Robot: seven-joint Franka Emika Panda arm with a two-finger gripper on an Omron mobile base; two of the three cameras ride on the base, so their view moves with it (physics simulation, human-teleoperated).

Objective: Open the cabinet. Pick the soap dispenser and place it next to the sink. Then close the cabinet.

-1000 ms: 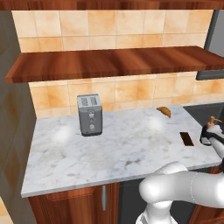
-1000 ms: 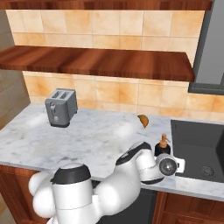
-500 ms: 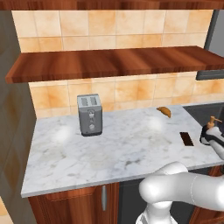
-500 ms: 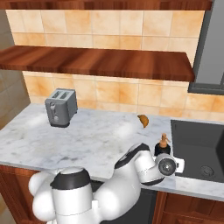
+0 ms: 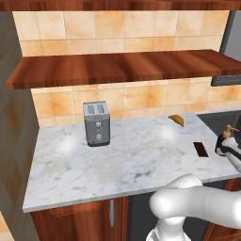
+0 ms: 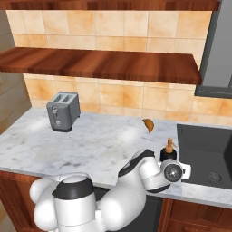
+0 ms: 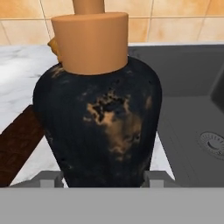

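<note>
The soap dispenser [image 7: 98,122], a squat black bottle with an orange-brown pump top, stands upright between my fingertips [image 7: 153,177]. My gripper [image 7: 101,177] is shut on its lower body. From the base it shows as a small bottle [image 6: 168,152] [image 5: 226,136] on the marble counter, right at the left edge of the dark grey sink [image 6: 204,149] [image 7: 188,87]. The gripper [image 6: 168,159] [image 5: 224,146] reaches it from the front. The cabinet's reddish-brown shelf board [image 5: 122,66] [image 6: 99,63] runs across the wall above.
A silver toaster [image 5: 96,123] [image 6: 63,111] stands at the back left of the counter. A croissant [image 5: 177,119] [image 6: 148,124] lies near the wall. A flat dark brown rectangle [image 5: 201,148] [image 7: 17,144] lies just left of the bottle. A dark panel [image 6: 217,54] hangs upper right.
The jaws have drawn in on the bottle. The arm and the bottle have stayed by the sink's left edge.
</note>
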